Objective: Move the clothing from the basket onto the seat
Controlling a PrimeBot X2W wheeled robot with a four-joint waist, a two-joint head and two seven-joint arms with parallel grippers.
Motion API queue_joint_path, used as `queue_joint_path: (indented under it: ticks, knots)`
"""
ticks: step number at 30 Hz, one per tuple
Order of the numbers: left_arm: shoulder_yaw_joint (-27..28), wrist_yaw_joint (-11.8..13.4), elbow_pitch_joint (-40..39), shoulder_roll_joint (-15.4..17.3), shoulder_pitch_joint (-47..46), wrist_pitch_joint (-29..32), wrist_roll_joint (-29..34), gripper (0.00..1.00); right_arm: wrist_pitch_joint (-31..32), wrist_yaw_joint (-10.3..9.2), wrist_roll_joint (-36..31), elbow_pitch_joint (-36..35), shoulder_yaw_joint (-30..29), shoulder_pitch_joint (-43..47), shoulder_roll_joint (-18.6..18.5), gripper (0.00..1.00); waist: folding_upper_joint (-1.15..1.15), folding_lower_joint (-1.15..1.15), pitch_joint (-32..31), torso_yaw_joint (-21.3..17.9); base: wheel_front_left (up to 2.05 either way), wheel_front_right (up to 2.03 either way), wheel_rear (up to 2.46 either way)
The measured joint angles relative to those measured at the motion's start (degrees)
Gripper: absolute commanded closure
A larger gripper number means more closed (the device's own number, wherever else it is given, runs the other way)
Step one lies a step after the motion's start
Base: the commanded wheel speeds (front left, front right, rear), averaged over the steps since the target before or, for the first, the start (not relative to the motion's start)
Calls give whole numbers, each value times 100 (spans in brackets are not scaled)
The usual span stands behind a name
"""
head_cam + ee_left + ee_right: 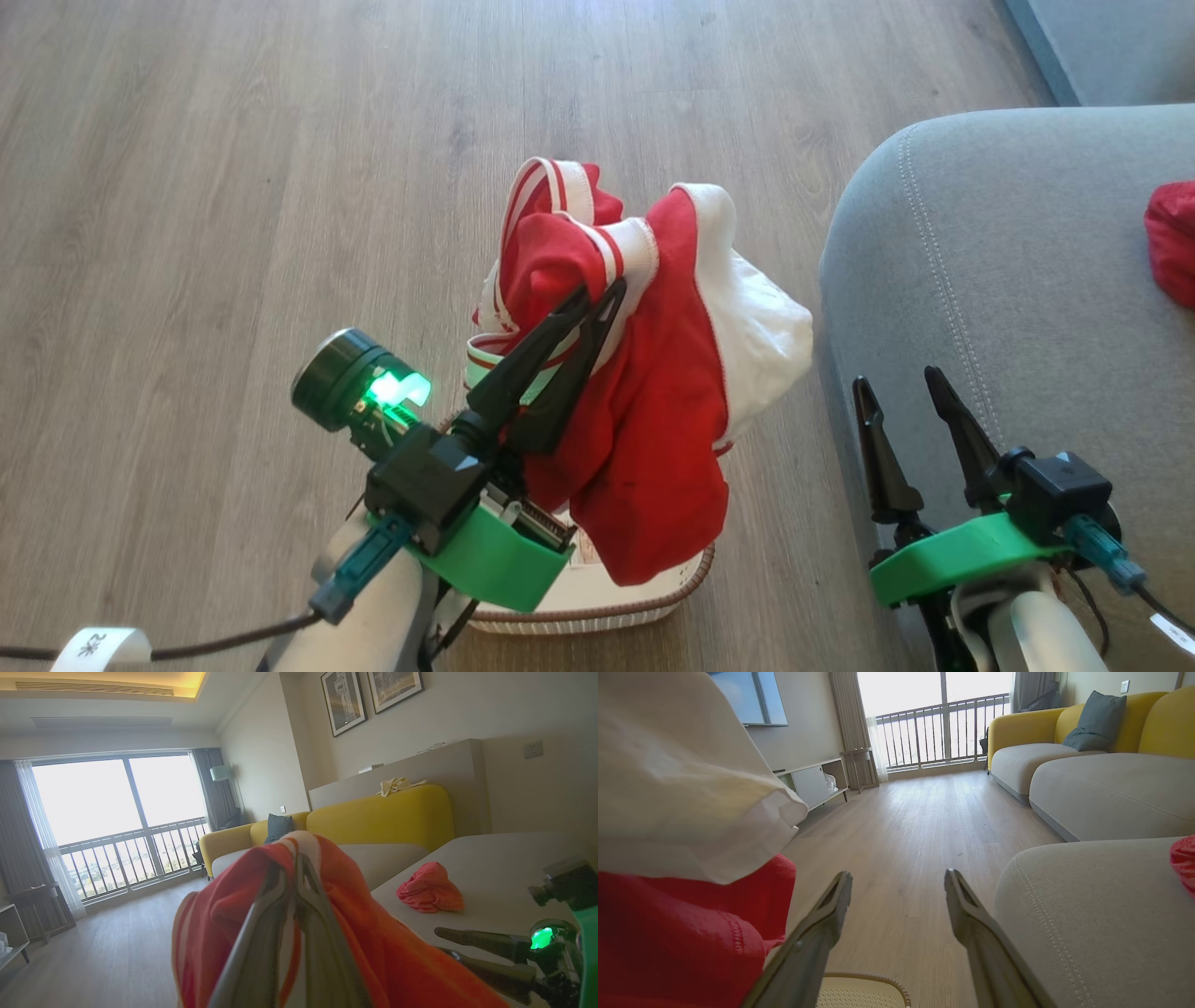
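Observation:
My left gripper [597, 291] is shut on a red garment with white striped trim and a white part [653, 411], holding it up above the white basket [597, 611]; the cloth's lower end hangs down into the basket. In the left wrist view the fingers [292, 868] pinch the same cloth [373, 933]. My right gripper [901, 383] stands open with nothing between its fingers, at the grey seat's [1018, 280] front edge. Another red garment [1174, 243] lies bunched on the seat, also seen as a red bundle [430, 889]. In the right wrist view the held garment [682, 924] hangs at left.
Wood floor [233, 187] spreads left of and behind the basket. A yellow sofa [373, 816] with a dark cushion stands further back, a low TV cabinet [812, 781] by the wall, and a balcony window [117, 812] beyond.

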Motion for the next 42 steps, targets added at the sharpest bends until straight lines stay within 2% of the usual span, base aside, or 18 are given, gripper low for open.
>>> queue_joint_path:
  ticks: [10,14,19,25,32,42]
  knots:
    - [75,0,41,0,1,0,-32,100,0,0,-463,-158,-11,96,-1,0,0,0,30,-25,0,0,0]
    - [132,0,90,31,1,0,-32,100,0,0,-1158,-645,589,97,-148,0,0,0,40,-64,0,0,0]
    - [212,0,147,122,1,0,-32,100,-1,0,-1471,-1077,980,218,-387,0,0,0,77,-102,0,0,0]
    - [245,0,190,129,0,0,-33,100,-1,0,-1763,-1201,1582,339,-708,0,0,0,90,-110,0,0,0]
    - [203,0,226,135,0,0,-33,100,-1,0,-1811,-1203,1950,333,-753,0,0,0,98,-64,0,0,0]
    - [-142,0,368,214,-5,1,-85,100,-1,0,-2062,-1095,2303,32,-725,0,0,0,136,23,0,0,0]
